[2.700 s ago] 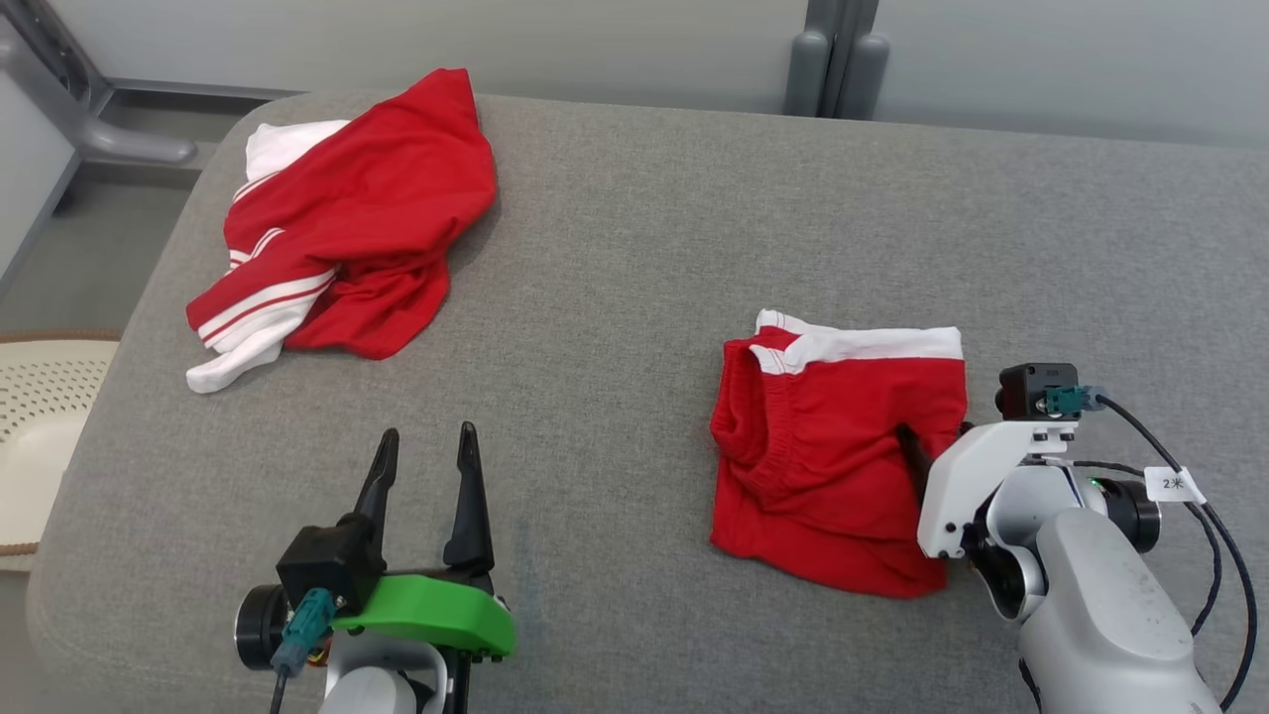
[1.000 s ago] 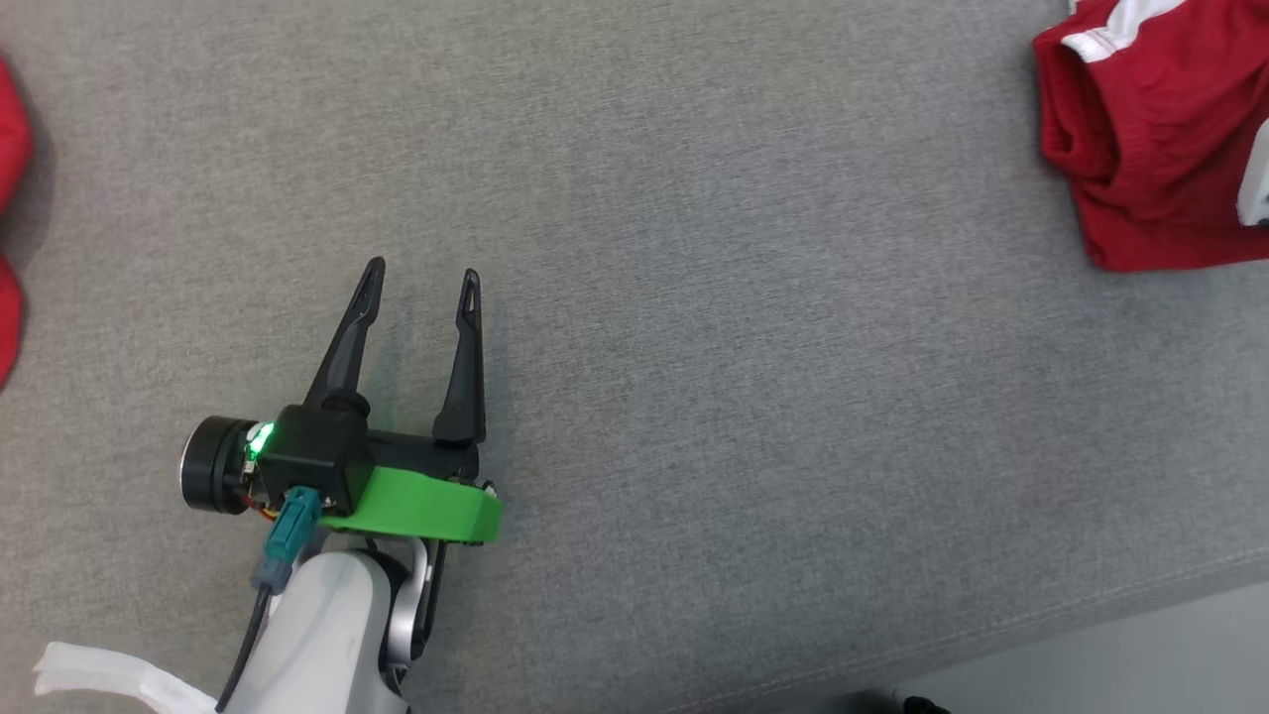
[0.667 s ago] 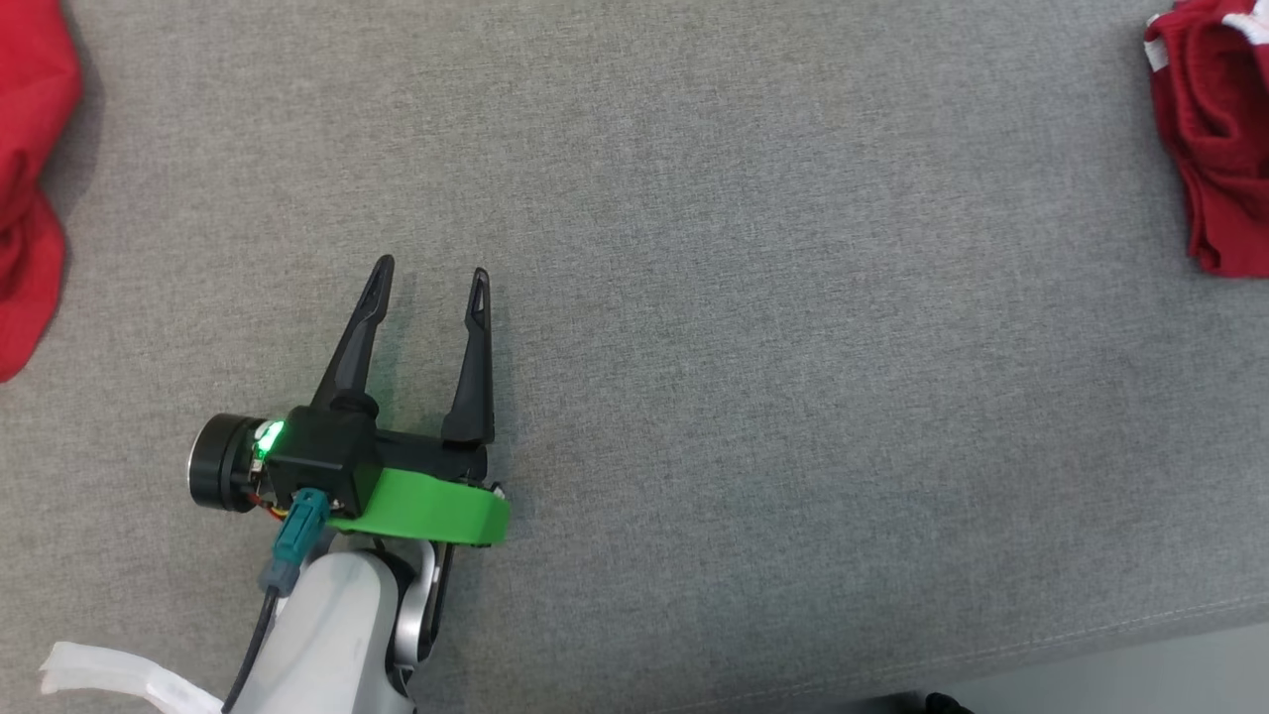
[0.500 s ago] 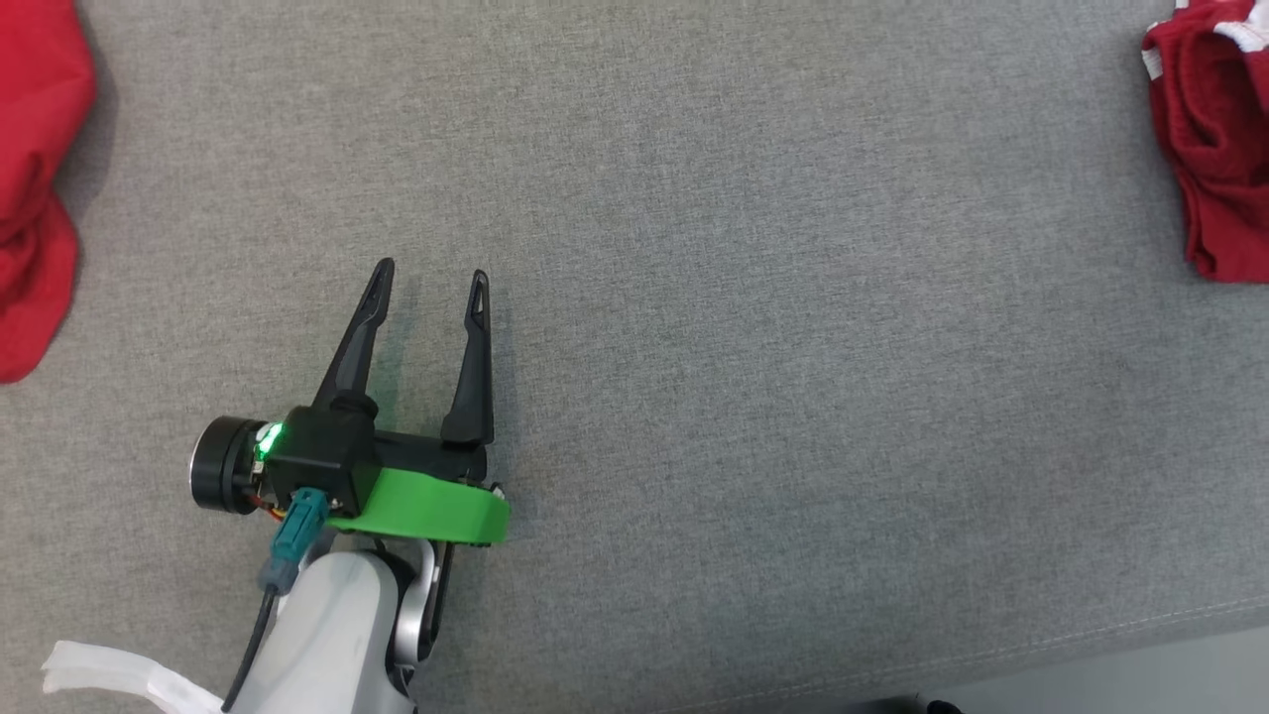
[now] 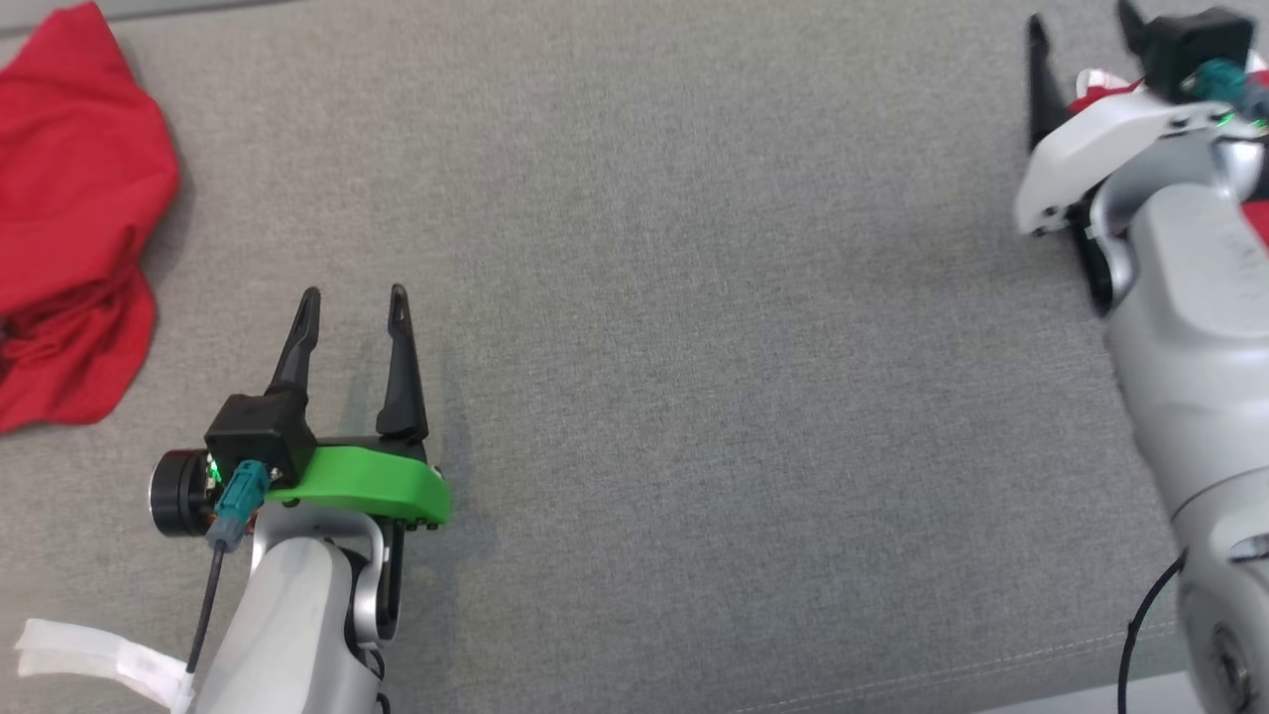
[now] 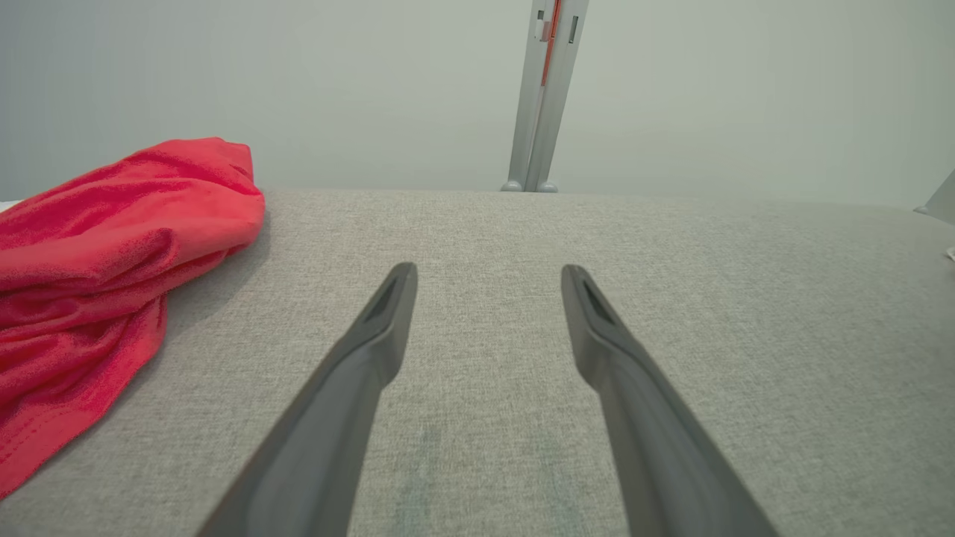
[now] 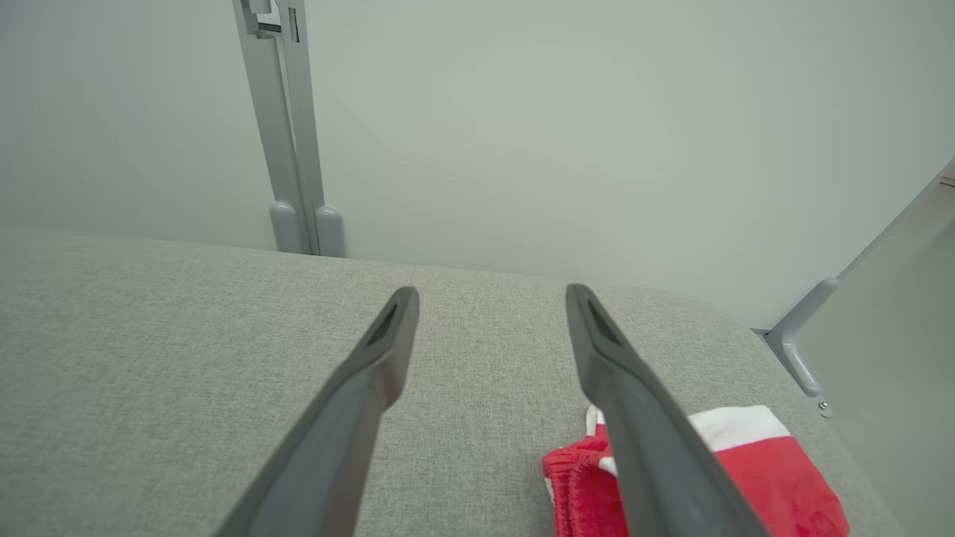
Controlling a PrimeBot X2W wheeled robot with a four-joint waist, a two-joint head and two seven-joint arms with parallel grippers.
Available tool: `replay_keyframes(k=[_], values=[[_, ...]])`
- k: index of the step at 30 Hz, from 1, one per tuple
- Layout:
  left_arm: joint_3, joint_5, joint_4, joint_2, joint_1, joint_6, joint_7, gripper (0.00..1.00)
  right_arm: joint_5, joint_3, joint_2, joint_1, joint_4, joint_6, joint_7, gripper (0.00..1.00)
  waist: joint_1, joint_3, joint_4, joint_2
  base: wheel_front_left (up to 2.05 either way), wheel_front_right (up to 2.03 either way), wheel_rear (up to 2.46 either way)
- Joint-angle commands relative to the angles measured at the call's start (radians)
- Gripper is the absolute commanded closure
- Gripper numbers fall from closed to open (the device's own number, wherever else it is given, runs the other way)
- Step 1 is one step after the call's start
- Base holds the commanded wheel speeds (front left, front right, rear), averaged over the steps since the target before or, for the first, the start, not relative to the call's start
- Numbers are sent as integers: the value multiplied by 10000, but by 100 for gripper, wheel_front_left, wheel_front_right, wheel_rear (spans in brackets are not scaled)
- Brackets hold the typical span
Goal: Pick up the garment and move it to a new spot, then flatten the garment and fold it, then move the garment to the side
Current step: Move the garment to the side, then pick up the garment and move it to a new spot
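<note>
A crumpled red garment lies at the left on the grey cushion; it also bulks up at the left of the left wrist view as a red garment. My left gripper hovers open to its right, apart from it, with nothing between the fingers. At the upper right my right gripper is open and empty. The folded red shorts with a white band lie under and just right of its right finger. In the head view my right arm hides most of the shorts.
The cushion's front seam runs along the lower right, with floor beyond it. A grey post stands against the pale wall behind the cushion. A wide bare stretch of grey fabric separates the two grippers.
The head camera has shifted, so the whole picture moved. My right arm, out of view half a second ago, now shows at the upper right over the shorts. The left gripper stays open.
</note>
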Motion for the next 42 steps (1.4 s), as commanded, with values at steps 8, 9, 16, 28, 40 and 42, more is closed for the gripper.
replay_keyframes(k=[8,9,16,28,40,42], values=[[664,-249,585,-184,595,0,-68,0,1109,769,878,2276,-2159,-18,-39,0,0,-1514,522,-1,0,0,0],[703,-241,568,-214,692,-33,-70,0,1235,822,951,2602,-2418,-18,-39,0,0,-1611,571,-1,0,0,0],[701,-203,423,-408,1714,-164,-70,0,1442,756,1385,5172,-4453,-18,-40,0,0,-2361,902,-1,0,0,0],[77,-540,-64,-477,2909,11,-62,0,1409,733,1552,8748,-7211,-18,-41,0,0,-3282,1134,-1,0,0,0],[61,-453,-188,-479,2949,86,-62,0,1638,719,1555,9333,-7831,-18,-41,0,0,-3424,1057,-1,0,0,0],[48,-486,-195,-480,2940,95,-62,0,1679,743,1555,9330,-7807,-18,-41,0,0,-3422,1063,-1,0,0,0]])
